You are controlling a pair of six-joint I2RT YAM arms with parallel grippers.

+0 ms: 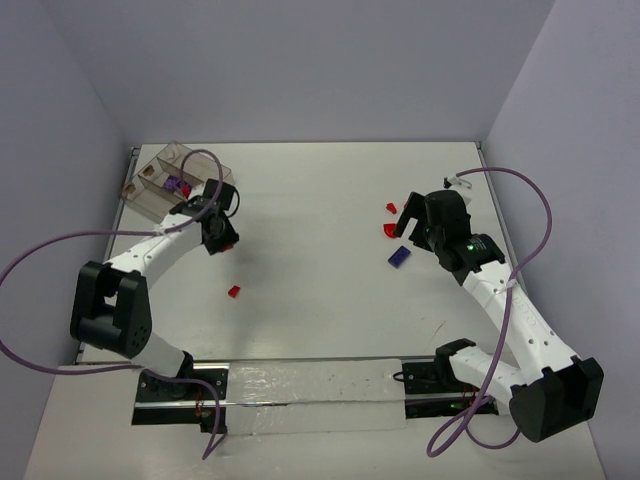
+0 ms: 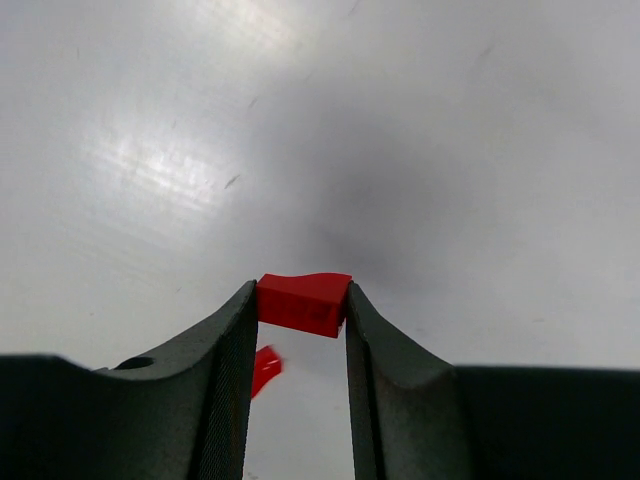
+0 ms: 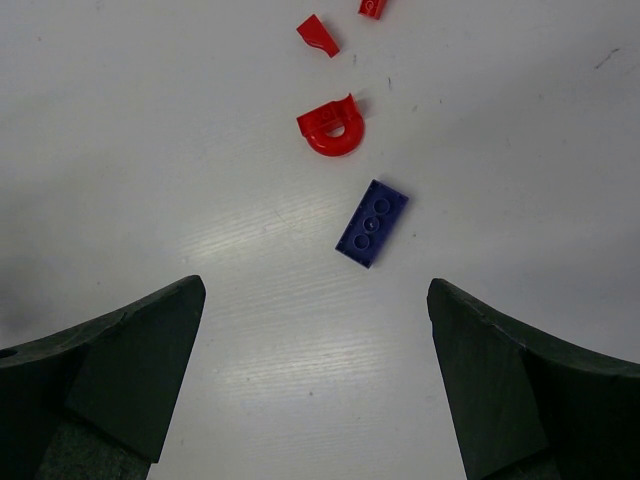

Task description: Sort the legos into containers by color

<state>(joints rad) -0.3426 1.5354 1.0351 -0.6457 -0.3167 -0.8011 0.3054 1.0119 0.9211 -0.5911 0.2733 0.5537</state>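
Legos [image 3: 372, 222] are mostly unsorted, judging by what lies loose. Left pincer [image 2: 299, 300] is pressed onto 1 red brick [image 2: 303, 302] and looks lifted off the surface [image 1: 320, 190]. It is near the tray [image 1: 178, 147] at the far left, but not over it. Another red piece [image 1: 234, 291] lies on the surface close to that arm. The tray holds at least 1 purple piece [image 1: 177, 184] in a compartment. A reddish speck beside it is too small to call. Right pincer [image 3: 315, 300] is spread wide and holds nothing. It hovers over a cluster: 1 dark blue brick [image 1: 400, 256], 1 red rounded piece [image 3: 332, 125] and 2 more small red bits [image 3: 319, 35] beyond it. Done so far: at least 1 piece binned, 1 in the left pincer. Left to do: drop the held red into its own compartment, then pick up the 1 loose red on the left side, plus 3 red and 1 dark blue on the right.
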